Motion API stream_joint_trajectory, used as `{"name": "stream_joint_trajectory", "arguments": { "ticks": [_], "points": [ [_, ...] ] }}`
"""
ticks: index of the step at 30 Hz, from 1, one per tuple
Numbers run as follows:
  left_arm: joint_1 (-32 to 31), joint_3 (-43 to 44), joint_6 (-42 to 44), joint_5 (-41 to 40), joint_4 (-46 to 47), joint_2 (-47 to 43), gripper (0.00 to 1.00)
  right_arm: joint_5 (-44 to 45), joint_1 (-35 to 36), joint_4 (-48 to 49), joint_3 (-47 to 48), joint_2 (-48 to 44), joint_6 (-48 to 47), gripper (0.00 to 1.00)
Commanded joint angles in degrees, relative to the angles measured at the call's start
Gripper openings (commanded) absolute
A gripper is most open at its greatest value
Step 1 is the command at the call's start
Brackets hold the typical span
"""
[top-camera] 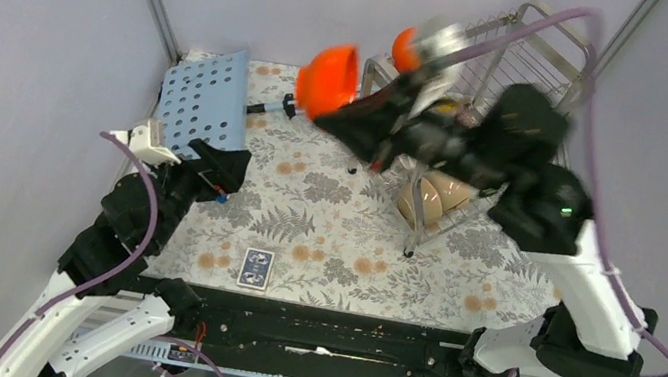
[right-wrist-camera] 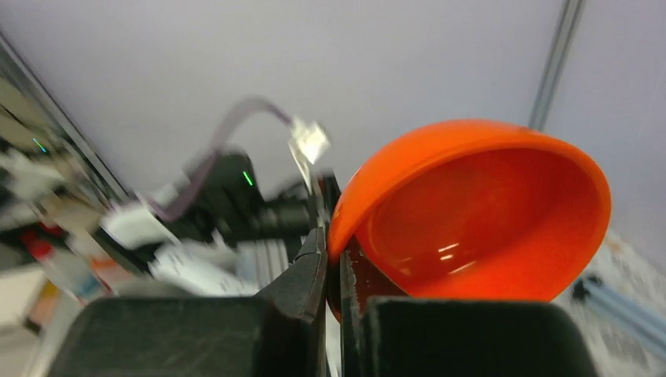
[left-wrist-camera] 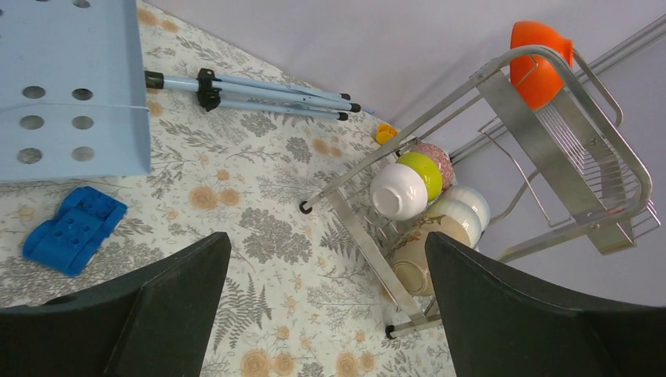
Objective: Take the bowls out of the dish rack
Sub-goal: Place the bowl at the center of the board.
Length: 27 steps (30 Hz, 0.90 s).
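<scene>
My right gripper is shut on the rim of an orange bowl, holding it in the air to the left of the dish rack. In the right wrist view the bowl is tilted, with its rim pinched between the fingers of the gripper. A second orange bowl sits on the top tier of the rack. The lower tier holds a white bowl, a yellow-green bowl and a beige floral bowl. My left gripper hangs open over the cloth, well left of the rack.
A light-blue perforated board leans at the back left, with thin blue tripod legs beside it. A blue toy block lies below the board. A small card pack rests near the table's front edge.
</scene>
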Motion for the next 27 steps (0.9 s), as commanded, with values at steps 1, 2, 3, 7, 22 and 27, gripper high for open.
{"name": "stream_joint_trajectory", "arguments": {
  "ticks": [1,2,3,7,22,27],
  "points": [
    [-0.1,1.2,1.9,-2.5,-4.2,-3.8,0.99,19.3,11.5,-6.8,-9.0,-0.8,-17.4,0.00],
    [-0.1,1.6,2.3,-3.2,-5.1,-4.4,0.99,21.9,13.8,-6.1,-11.4,-1.5,-18.8,0.00],
    [-0.1,1.9,2.5,-3.4,-5.9,-4.9,0.99,24.6,16.1,-5.5,-14.0,-1.9,-20.2,0.00],
    [0.0,3.0,3.4,-3.9,-8.2,-5.1,0.99,32.4,24.2,-2.2,-26.9,-3.6,-23.4,0.00],
    [-0.1,-1.7,-1.6,-1.3,-4.8,-2.8,0.99,48.1,37.3,0.3,-64.1,-13.8,-18.7,0.00],
    [0.0,-6.1,-0.5,16.6,4.0,-1.8,0.99,51.9,41.4,-2.0,-65.0,-11.7,-20.8,0.00]
  ]
}}
